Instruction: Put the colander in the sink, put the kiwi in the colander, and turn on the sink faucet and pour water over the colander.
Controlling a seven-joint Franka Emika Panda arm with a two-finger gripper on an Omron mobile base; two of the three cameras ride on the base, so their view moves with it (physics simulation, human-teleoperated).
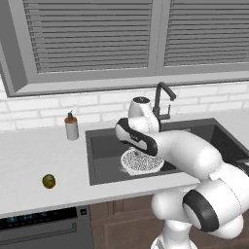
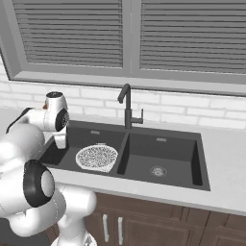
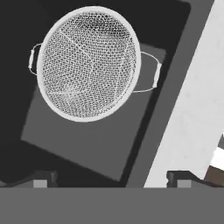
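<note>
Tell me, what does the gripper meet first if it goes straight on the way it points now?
Probably the bare floor of the sink beside the colander; the open gripper points down into that basin, though depth is unclear.

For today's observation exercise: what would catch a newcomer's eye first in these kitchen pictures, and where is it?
The white colander lying in the left basin of the dark sink stands out most, bright against the grey. The robot's gripper hangs open above it. On the counter left of the sink a small kiwi sits alone, and the faucet rises behind the basins' divider.
</note>
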